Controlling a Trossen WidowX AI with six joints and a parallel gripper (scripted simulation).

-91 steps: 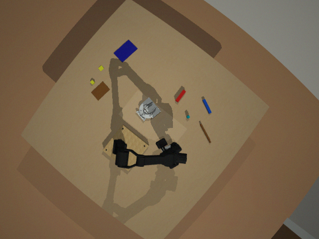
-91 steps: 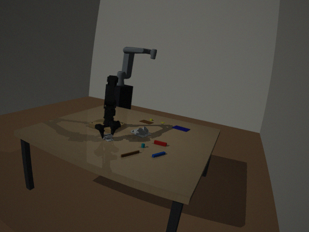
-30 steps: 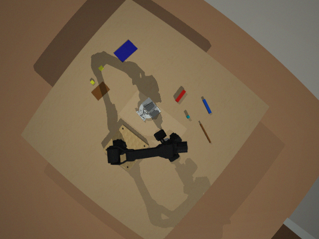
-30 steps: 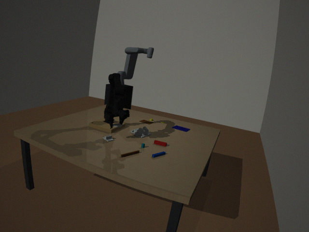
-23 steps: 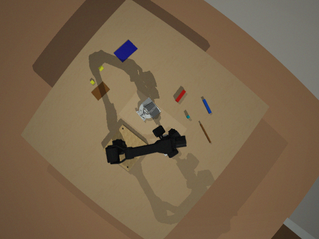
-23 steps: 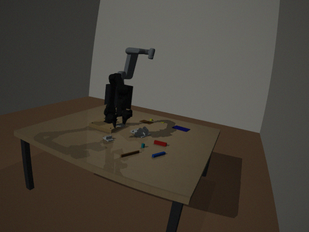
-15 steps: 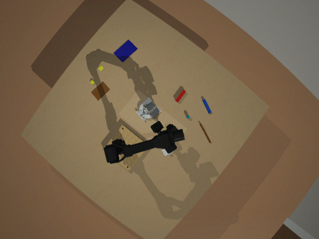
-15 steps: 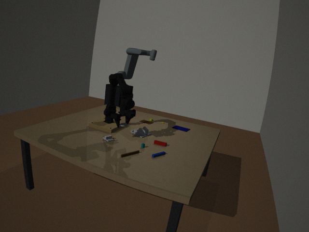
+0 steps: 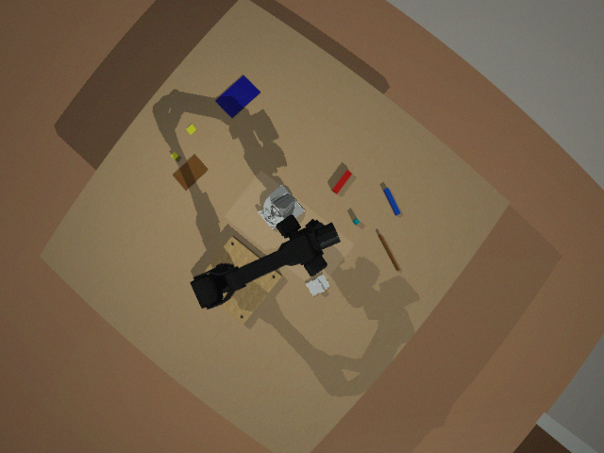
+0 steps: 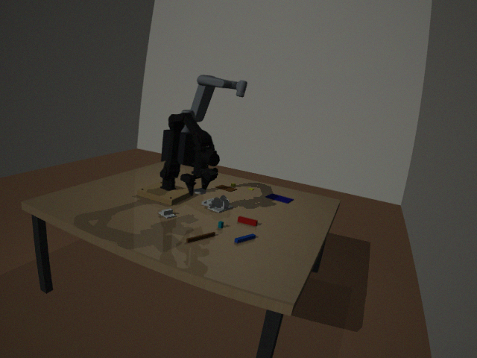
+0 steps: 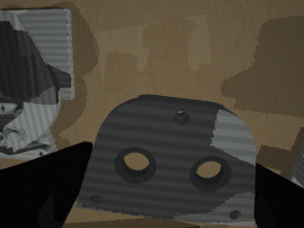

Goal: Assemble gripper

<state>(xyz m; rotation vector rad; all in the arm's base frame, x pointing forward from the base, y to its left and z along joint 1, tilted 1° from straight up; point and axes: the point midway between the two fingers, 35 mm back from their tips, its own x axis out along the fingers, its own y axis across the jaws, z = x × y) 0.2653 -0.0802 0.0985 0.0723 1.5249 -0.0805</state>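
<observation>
My gripper (image 9: 301, 245) (image 10: 198, 190) (image 11: 169, 161) is shut on the grey housing plate (image 10: 200, 191) (image 11: 166, 190), with one black finger at each side edge. The plate is held above the table, its two large holes and one small hole facing the wrist camera. The gripper base (image 9: 298, 210) (image 10: 220, 209) (image 11: 52, 43) stands on the table beside the held plate, at the left in the wrist view. Grey curved parts that look like the jaws (image 10: 219, 202) (image 11: 40, 111) are on it. Their gear teeth and the pins cannot be made out clearly.
A small white stepped piece (image 9: 318, 285) (image 10: 167, 212) lies on the other side of the gripper. A red block (image 9: 342, 181) (image 10: 247, 221), a teal cube (image 9: 356, 221), a blue bar (image 9: 392, 201) and a brown stick (image 9: 389, 252) lie farther out. The arm stands on a wooden board (image 9: 256, 287).
</observation>
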